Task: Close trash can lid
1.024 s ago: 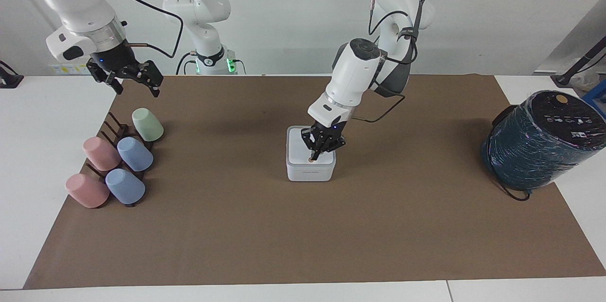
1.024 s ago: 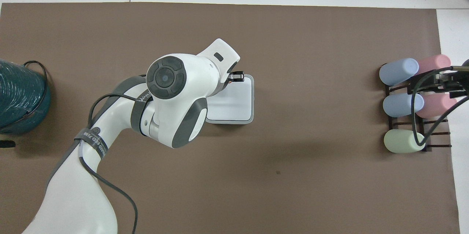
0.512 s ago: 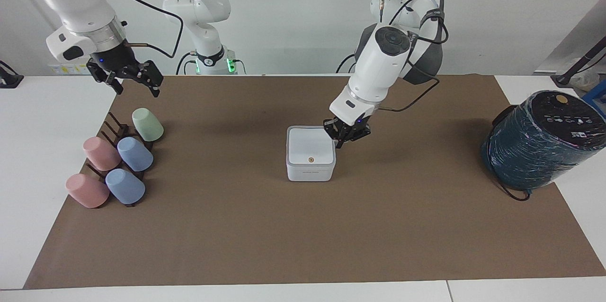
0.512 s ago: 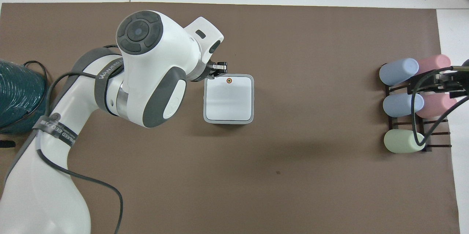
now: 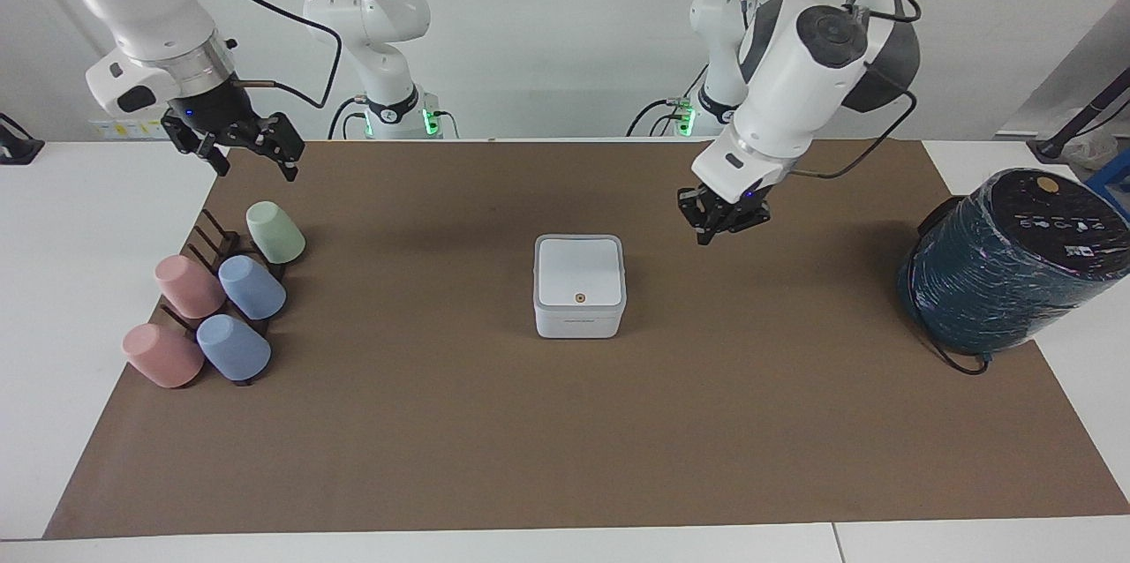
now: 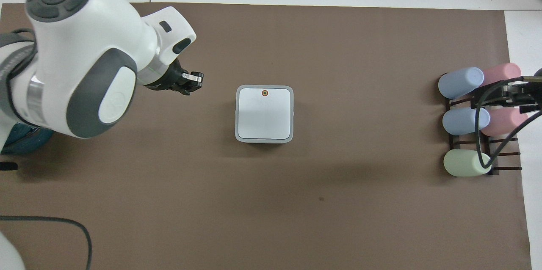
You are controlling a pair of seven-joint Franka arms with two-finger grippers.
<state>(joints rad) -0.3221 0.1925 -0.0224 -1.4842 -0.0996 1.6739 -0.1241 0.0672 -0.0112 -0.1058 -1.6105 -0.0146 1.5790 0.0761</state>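
The white trash can (image 5: 578, 320) stands in the middle of the brown mat. Its lid (image 5: 579, 270) lies flat and shut on it, the orange dot facing up; the lid also shows in the overhead view (image 6: 264, 115). My left gripper (image 5: 719, 226) is raised over the bare mat beside the can, toward the left arm's end, with its fingers together and holding nothing; it also shows in the overhead view (image 6: 194, 84). My right gripper (image 5: 252, 159) waits open in the air over the cup rack's end of the table.
A dark rack of several pastel cups (image 5: 216, 303) lies at the right arm's end of the mat. A large dark teal cylinder with a black top (image 5: 1006, 267) stands at the left arm's end, with a cable at its foot.
My left gripper lifted off the lid's orange dot and drew back and up toward the left arm's end of the table. The lid stays flat. The right arm has not moved.
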